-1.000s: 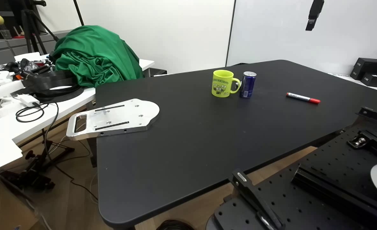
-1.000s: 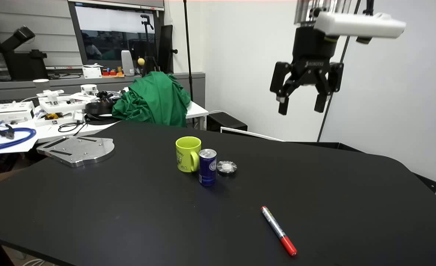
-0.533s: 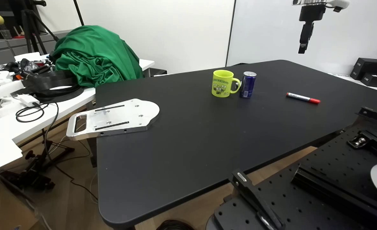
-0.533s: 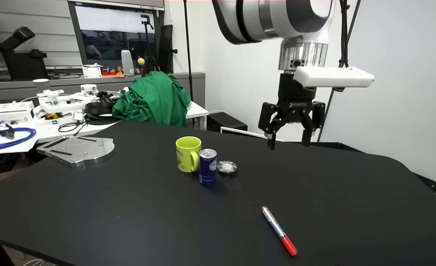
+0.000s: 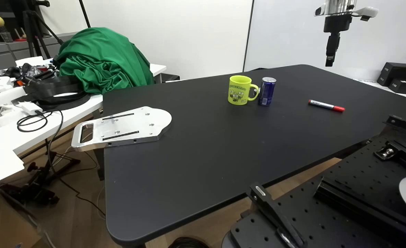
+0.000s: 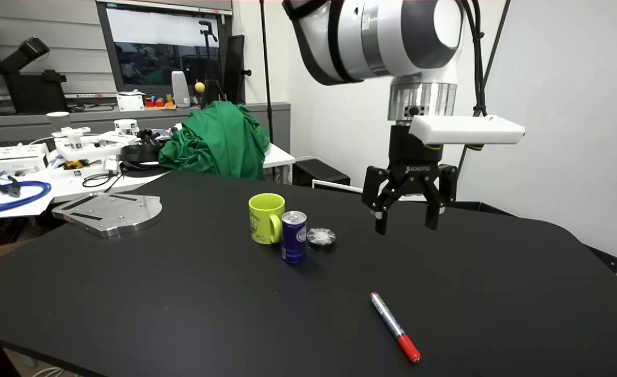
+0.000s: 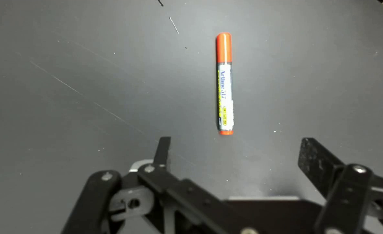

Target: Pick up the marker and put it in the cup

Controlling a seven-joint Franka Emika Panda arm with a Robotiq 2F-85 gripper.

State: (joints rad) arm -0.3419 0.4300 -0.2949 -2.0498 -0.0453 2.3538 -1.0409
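Note:
The marker lies flat on the black table, with a grey-white printed barrel and red ends; it shows in both exterior views (image 5: 326, 105) (image 6: 393, 325) and in the wrist view (image 7: 224, 87). The cup is a yellow-green mug standing upright, seen in both exterior views (image 5: 238, 91) (image 6: 261, 220), out of the wrist view. My gripper (image 6: 406, 224) points down, open and empty, in the air above the table. In the wrist view my fingertips (image 7: 235, 139) are wide apart, with the marker's smaller red end ahead of the gap between them. The gripper also shows edge-on in an exterior view (image 5: 329, 63).
A dark blue can (image 6: 293, 238) stands beside the mug's handle. A small round dark roll (image 6: 321, 238) lies by the can. A silver metal plate (image 5: 134, 125) lies at the table's side. The black table (image 5: 206, 165) has a side desk with clutter and green cloth (image 5: 103, 58).
The gripper has come down towards the table from higher up, fast at first and then less. It stays open. The marker, mug and can have not moved.

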